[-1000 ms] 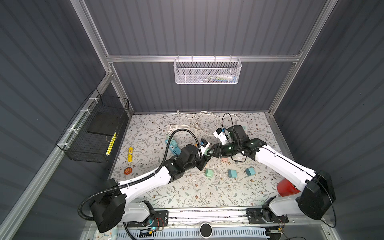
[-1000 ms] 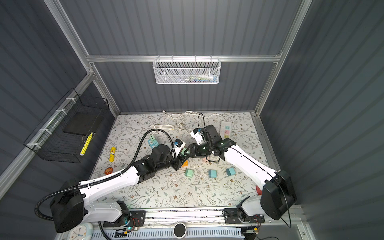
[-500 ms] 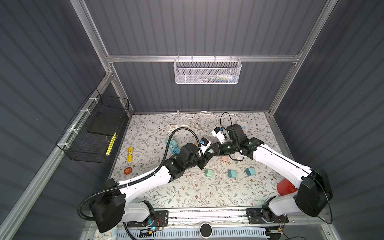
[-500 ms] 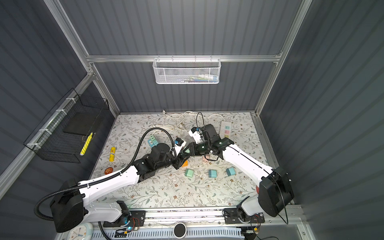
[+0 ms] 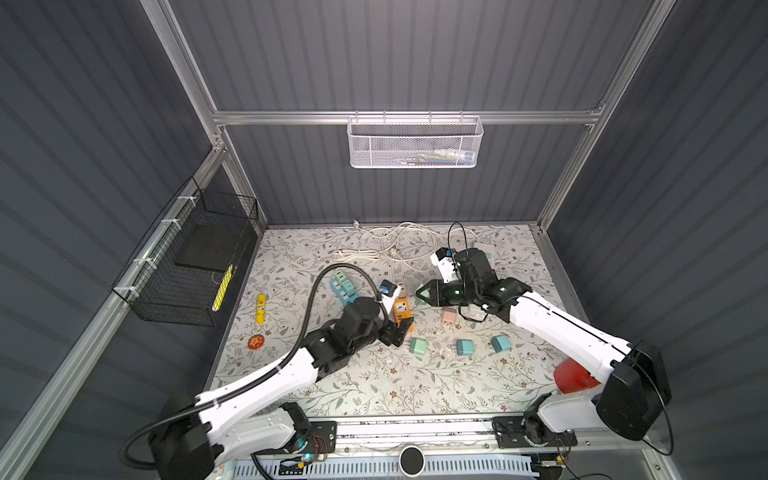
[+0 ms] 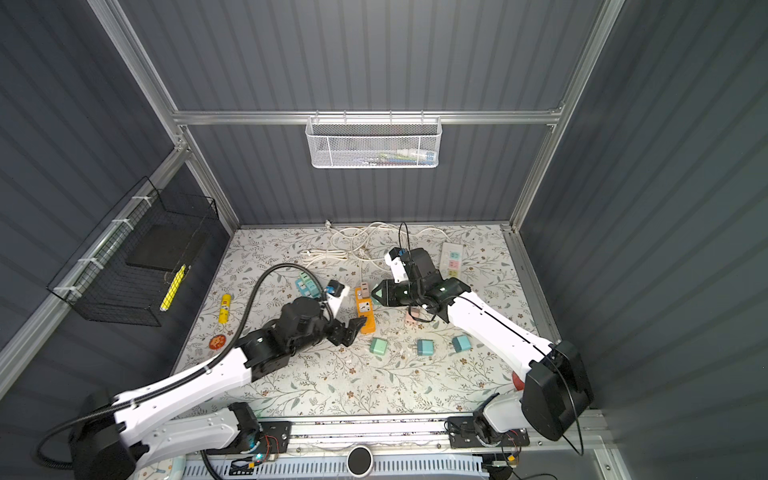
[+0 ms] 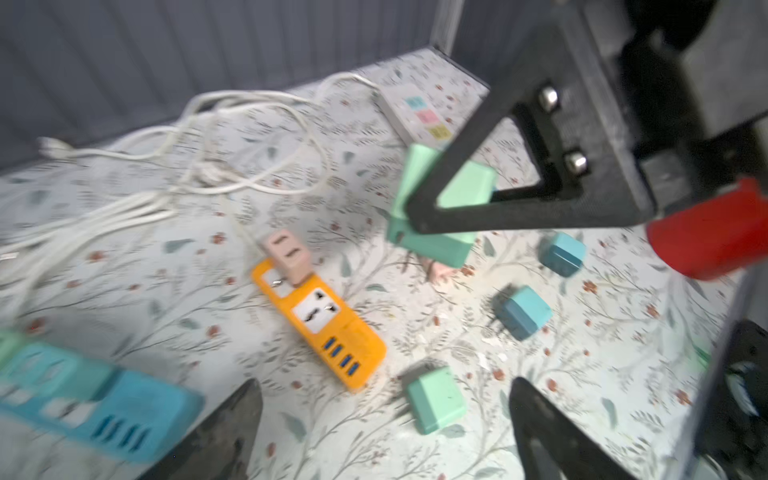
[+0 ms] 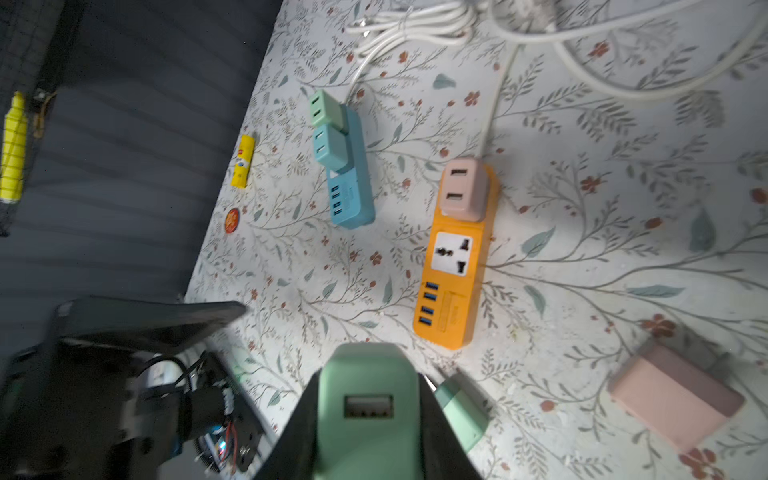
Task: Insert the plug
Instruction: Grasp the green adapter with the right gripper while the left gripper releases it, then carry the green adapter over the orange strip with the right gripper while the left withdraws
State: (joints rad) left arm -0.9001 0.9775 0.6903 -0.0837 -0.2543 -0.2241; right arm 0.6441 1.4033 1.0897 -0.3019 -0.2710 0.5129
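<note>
The right tool (image 5: 423,293) grips the mint-green plastic plug (image 8: 368,374), the left tool (image 7: 382,395) gapes empty; next, prongs must align over the orange plastic power strip (image 8: 453,291).

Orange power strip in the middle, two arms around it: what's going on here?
The right gripper is shut on a mint-green USB plug adapter, held off the table near the orange power strip. The strip's white universal socket is free; a pink adapter already sits in the socket next to it. The left gripper is open by the strip's USB end, holding nothing. The plug is not yet inserted.
</note>
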